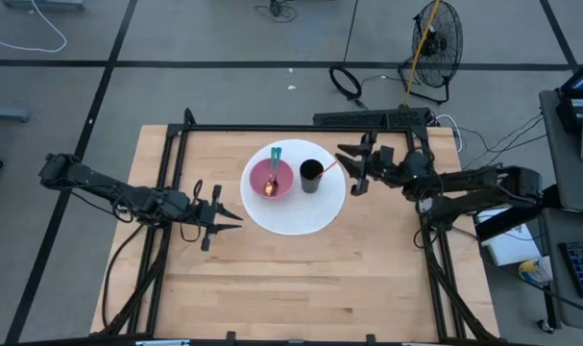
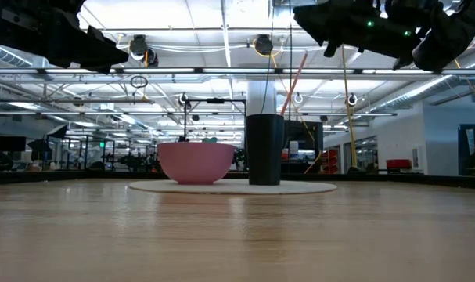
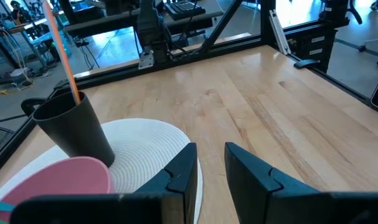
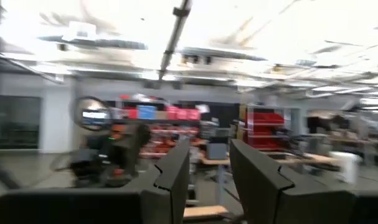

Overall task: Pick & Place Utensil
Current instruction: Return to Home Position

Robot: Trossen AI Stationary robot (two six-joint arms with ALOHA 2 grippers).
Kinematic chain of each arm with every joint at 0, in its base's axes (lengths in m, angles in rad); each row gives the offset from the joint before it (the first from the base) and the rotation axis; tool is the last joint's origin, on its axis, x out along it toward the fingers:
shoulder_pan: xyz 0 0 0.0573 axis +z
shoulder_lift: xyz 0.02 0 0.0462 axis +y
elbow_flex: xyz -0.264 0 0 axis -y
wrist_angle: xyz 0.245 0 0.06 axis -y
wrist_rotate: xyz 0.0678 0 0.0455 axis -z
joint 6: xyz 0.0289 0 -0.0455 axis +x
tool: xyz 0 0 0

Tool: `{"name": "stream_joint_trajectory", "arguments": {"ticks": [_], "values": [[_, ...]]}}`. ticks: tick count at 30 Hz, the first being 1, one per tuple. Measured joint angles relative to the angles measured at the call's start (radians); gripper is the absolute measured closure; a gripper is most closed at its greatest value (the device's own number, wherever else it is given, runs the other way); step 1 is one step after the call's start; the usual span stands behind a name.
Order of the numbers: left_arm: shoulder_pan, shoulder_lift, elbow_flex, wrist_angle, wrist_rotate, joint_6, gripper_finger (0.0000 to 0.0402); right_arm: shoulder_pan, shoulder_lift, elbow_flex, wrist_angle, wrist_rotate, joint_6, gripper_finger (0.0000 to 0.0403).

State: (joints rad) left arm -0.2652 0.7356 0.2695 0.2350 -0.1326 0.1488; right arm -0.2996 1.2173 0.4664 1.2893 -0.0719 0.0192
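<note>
One white mat on wooden table; fan beyond.

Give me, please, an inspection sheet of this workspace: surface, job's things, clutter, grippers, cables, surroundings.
Surface: wooden table, with a round white mat near its middle.
Job's things: pink bowl on the mat, two teal-handled utensils in it; black cup upright beside the bowl, also on the mat; orange straw leaning in the cup.
Clutter: nothing seen.
Grippers: left gripper open and empty, raised left of the mat; right gripper open and empty, raised right of the cup.
Cables: black coil on the floor beyond the table; black arm cables on the tabletop at left and right.
Surroundings: fan on the floor behind the table.
</note>
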Motion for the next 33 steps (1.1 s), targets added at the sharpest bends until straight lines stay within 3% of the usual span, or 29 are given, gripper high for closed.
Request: {"name": "stream_joint_trajectory", "arguments": {"ticks": [6, 14, 20, 24, 33], "values": [[0.0, 0.0, 0.0, 0.009, 0.028, 0.007, 0.0314, 0.0, -0.034, 0.0, -0.014, -0.194, 0.041, 0.0291], [0.0, 0.0, 0.0, 0.048, 0.03, 0.026, 0.0314, 0.007, -0.101, -0.027, -0.068, -0.376, 0.182, 0.0291], [0.004, 0.0, 0.0, 0.087, -0.023, 0.051, 0.0314, 0.006, -0.238, -0.119, -0.114, -0.555, 0.123, 0.0291], [0.062, 0.0, 0.0, 0.169, -0.044, 0.033, 0.0314, -0.009, -0.356, -0.167, -0.208, -0.559, 0.125, 0.0291], [0.322, 0.0, 0.0, 0.211, 0.15, 0.025, 0.0314, -0.061, -0.53, -0.179, -0.632, -0.554, 0.083, 0.0291]]}}
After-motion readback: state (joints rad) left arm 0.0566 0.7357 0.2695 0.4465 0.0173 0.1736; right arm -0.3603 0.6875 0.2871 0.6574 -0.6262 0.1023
